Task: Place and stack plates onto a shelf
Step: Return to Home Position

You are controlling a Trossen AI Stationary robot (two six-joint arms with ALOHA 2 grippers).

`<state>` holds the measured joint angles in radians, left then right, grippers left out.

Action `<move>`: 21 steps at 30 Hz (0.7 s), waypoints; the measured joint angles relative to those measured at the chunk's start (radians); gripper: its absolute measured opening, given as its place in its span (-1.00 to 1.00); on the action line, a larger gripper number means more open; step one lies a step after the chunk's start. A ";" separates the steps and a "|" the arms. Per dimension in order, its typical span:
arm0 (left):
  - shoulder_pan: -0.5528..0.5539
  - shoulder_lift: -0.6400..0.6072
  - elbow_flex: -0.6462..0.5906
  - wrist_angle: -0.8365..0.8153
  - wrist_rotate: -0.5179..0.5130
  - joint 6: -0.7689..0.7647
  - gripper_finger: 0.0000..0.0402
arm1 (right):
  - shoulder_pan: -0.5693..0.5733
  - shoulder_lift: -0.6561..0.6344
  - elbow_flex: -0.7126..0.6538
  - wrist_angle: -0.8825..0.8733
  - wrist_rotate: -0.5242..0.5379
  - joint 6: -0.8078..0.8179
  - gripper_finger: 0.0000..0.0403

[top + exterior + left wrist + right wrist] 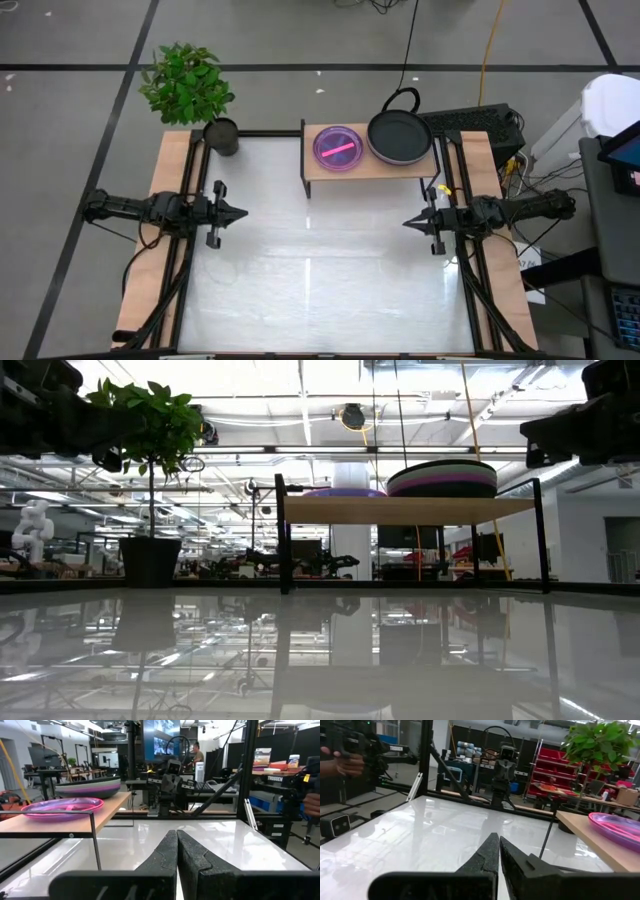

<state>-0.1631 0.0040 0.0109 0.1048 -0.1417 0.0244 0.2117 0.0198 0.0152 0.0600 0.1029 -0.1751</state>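
The shelf (370,172), a light wood top on thin black legs, stands at the table's far edge. On its left half lies a purple plate (337,147) with a pink streak across it. On its right half rests a stack of plates (400,137) with a dark one on top; the low view shows striped edges in the stack (442,478). My left gripper (240,212) is shut at the table's left edge, pointing right. My right gripper (408,222) is shut at the right edge, pointing left. Both are empty and well short of the shelf.
A potted plant (187,85) in a dark pot (222,135) stands at the far left corner beside the shelf. The white glossy tabletop (320,280) stretches between the two arms. A person's hand (345,762) shows beyond the table's near side.
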 joint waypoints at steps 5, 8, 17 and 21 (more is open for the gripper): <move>0.000 0.000 0.000 -0.007 0.000 0.000 -1.00 | -0.053 0.000 0.000 -0.006 -0.030 0.012 -1.00; 0.000 0.000 0.000 -0.009 0.000 0.000 -1.00 | -0.070 0.000 0.000 -0.010 -0.030 0.007 -1.00; 0.000 0.000 0.000 -0.036 0.001 -0.002 -0.99 | -0.097 0.000 0.000 -0.014 -0.030 -0.028 -1.00; 0.000 0.000 0.000 -0.036 0.001 -0.003 -0.99 | -0.125 0.000 0.000 -0.025 -0.050 -0.028 -1.00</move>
<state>-0.1631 0.0040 0.0109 0.0685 -0.1410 0.0212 0.0864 0.0200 0.0151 0.0349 0.0531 -0.2031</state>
